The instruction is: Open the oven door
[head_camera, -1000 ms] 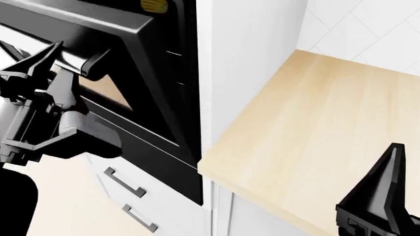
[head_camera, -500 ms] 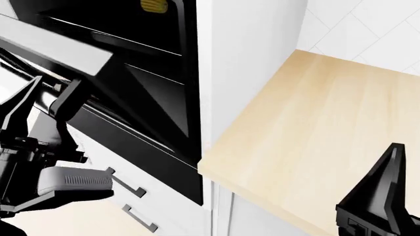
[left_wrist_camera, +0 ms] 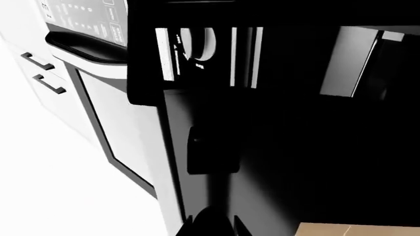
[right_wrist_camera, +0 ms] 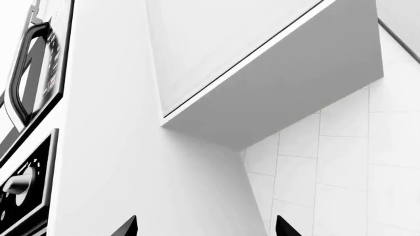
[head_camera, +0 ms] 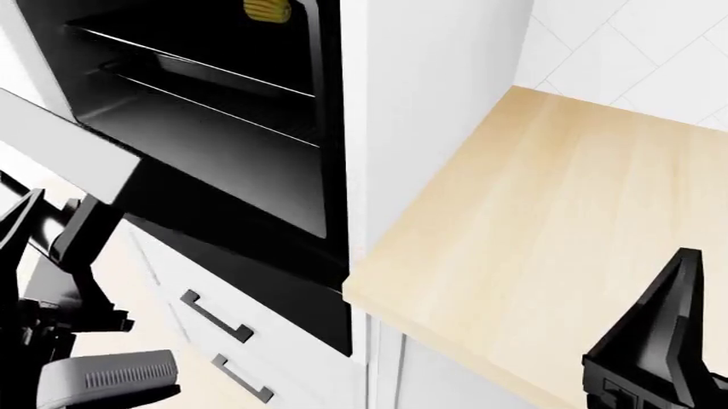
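Observation:
The oven door (head_camera: 68,146) hangs swung down toward me at the head view's left, its grey top edge facing up. Behind it the black oven cavity (head_camera: 216,102) stands exposed with its wire racks. My left gripper (head_camera: 57,223) is at the door's outer edge, low at the left, its two black fingers shut around the door's handle bar. In the left wrist view the left gripper (left_wrist_camera: 208,227) shows only its fingertips, with a dark rounded shape filling the gap between them. My right gripper (right_wrist_camera: 206,228) is open and holds nothing; in the head view one finger (head_camera: 671,324) shows at the lower right.
A light wooden countertop (head_camera: 546,221) lies to the right of a white cabinet column (head_camera: 432,102). White drawers with bar handles (head_camera: 216,317) sit under the oven. A yellow item (head_camera: 268,8) is at the cavity's top. A wall cabinet (right_wrist_camera: 262,64) and tiled wall (right_wrist_camera: 341,172) are overhead.
The oven door has swung further down and toward me, and the racks inside now show. My left gripper moved down and left with the handle. The right arm has not moved.

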